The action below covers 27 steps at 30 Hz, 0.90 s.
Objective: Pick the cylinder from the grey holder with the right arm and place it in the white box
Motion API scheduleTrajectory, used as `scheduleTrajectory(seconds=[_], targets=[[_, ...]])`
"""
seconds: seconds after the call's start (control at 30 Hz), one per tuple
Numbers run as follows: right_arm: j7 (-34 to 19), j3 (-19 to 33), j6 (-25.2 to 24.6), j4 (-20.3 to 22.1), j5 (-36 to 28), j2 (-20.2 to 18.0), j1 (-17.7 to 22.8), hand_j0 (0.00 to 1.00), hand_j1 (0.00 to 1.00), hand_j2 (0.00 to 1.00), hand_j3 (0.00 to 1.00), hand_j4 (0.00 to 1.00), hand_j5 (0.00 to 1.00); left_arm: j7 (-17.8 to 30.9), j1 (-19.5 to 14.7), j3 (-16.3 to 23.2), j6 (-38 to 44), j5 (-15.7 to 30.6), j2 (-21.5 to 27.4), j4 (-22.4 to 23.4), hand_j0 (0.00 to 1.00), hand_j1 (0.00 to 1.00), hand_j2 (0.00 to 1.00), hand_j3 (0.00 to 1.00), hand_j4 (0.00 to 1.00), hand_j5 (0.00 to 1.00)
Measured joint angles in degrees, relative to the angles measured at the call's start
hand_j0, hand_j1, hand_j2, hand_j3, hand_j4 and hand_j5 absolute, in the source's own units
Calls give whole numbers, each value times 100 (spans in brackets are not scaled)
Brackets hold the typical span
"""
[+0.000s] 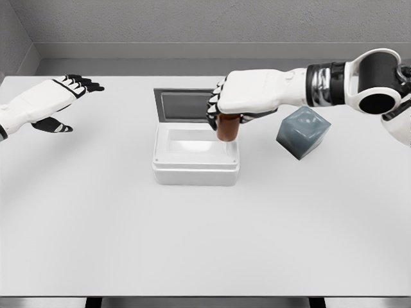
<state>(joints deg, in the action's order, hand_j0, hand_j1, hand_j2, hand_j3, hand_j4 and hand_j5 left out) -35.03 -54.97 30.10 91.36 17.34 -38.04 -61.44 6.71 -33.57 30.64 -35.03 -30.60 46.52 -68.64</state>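
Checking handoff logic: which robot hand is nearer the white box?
Right. The right robot hand holds the cylinder over the white box, at its right edge; the left robot hand hovers far to its left.

The right hand (239, 101) covers the upper part of the brown cylinder (227, 128); the left hand's (46, 102) forearm is cut off by the picture's edge.

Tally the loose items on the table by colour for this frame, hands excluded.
White: 1, the open box
Grey: 1, the holder, tilted
Brown: 1, the cylinder, held by the right robot hand over the box's right edge
Total: 3
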Motion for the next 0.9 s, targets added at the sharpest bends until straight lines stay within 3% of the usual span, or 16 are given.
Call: scheduleTrajectory(seconds=[0.1, 0.13, 0.17, 0.37, 0.73, 0.8, 0.87, 0.9], targets=[[0, -6, -5, -45, 14, 76, 0, 51, 51, 51, 51, 51, 51, 0, 0, 0, 0, -1, 0, 0, 100, 100, 100, 100, 100, 100], [0, -7, -7, -71, 17, 96, 0, 71, 71, 71, 71, 71, 71, 0, 0, 0, 0, -2, 0, 0, 100, 100, 100, 100, 100, 100], [0, -10, -36, -110, 18, 119, 9, 100, 100, 100, 100, 100, 100, 0, 0, 0, 0, -3, 0, 0, 100, 100, 100, 100, 100, 100], [1, -32, -384, -182, 25, 177, 0, 100, 100, 100, 100, 100, 100, 0, 0, 0, 0, -8, 0, 9, 100, 100, 100, 100, 100, 100], [0, 13, -412, 85, 20, 54, 53, 100, 100, 100, 100, 100, 100, 0, 0, 0, 0, -3, -1, 9, 100, 100, 100, 100, 100, 100], [-1, 252, -352, 415, 7, -261, 430, 100, 100, 100, 100, 100, 100, -5, 9, 0, 0, 6, 3, 10, 100, 100, 100, 100, 100, 100], [-1, 907, -73, 660, -13, -627, 1009, 100, 100, 100, 100, 100, 100, -11, 16, -2, -1, 27, 4, 16, 100, 100, 100, 100, 100, 100], [-1, 1274, 83, 731, -26, -833, 1116, 100, 100, 100, 100, 100, 100, -13, 9, -14, 0, 54, 3, 21, 100, 100, 100, 100, 100, 100]])
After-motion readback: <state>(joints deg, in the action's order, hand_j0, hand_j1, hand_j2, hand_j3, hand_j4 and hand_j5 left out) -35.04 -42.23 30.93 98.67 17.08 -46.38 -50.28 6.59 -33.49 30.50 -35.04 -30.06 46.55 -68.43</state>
